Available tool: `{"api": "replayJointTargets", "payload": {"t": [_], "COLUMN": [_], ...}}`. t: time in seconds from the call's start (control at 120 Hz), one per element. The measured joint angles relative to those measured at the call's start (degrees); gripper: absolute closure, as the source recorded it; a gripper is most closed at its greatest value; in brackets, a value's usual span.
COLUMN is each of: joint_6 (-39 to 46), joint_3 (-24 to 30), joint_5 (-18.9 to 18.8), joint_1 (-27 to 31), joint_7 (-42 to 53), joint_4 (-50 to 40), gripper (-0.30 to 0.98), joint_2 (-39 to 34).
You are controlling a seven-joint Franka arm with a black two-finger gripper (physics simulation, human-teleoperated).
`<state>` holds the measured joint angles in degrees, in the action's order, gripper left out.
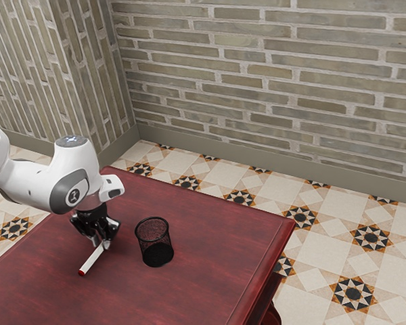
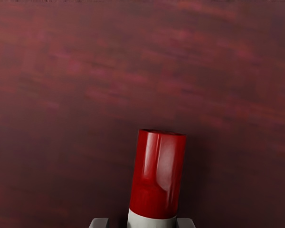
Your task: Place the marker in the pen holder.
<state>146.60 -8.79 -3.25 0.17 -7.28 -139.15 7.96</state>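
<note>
The pincer [image 1: 101, 244] is standing open low over the counter [image 1: 210, 237], its two fingers [image 2: 99, 223] straddling the marker [image 1: 92, 258]. In the wrist view one finger is sitting right against the white barrel, while a dark gap is showing on the other side, so it is probably not gripping yet, though the close angle is making contact hard to judge.

The marker is lying with its long axis slanting across the counter: its red end [image 2: 158, 173] is pointing toward the exterior view's near left, out from the pincer, and its white body is running back toward the far right, in under the fingertips. The holder [image 1: 155, 247] is standing upright beside the pincer, toward the exterior view's right, with its mouth facing up. The coming move is calling for closing across the barrel, then lifting and turning that axis upright before crossing to the mouth. A hold so far from the red end is risking a droop or a swing against the rim.

A round dark mark [image 1: 73, 197] is showing on the arm [image 1: 27, 183], too small for reading; I am making out no lettering on the marker.
</note>
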Motion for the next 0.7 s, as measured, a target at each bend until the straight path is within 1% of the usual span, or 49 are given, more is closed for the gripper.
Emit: {"api": "replayJointTargets", "payload": {"t": [0.125, 0.242, 0.7], "joint_6": [0.05, 0.08, 0.15], "joint_3": [-0.01, 0.00, 0.01], "joint_5": [-0.02, -0.11, -0.35], "joint_1": [-0.01, -0.03, -0.06], "joint_7": [-0.12, -0.36, -1.71], "joint_4": [-0.03, -0.01, -0.06], "gripper": [0.65, 0.68, 0.72], "joint_2": [0.08, 0.49, 0.52]}}
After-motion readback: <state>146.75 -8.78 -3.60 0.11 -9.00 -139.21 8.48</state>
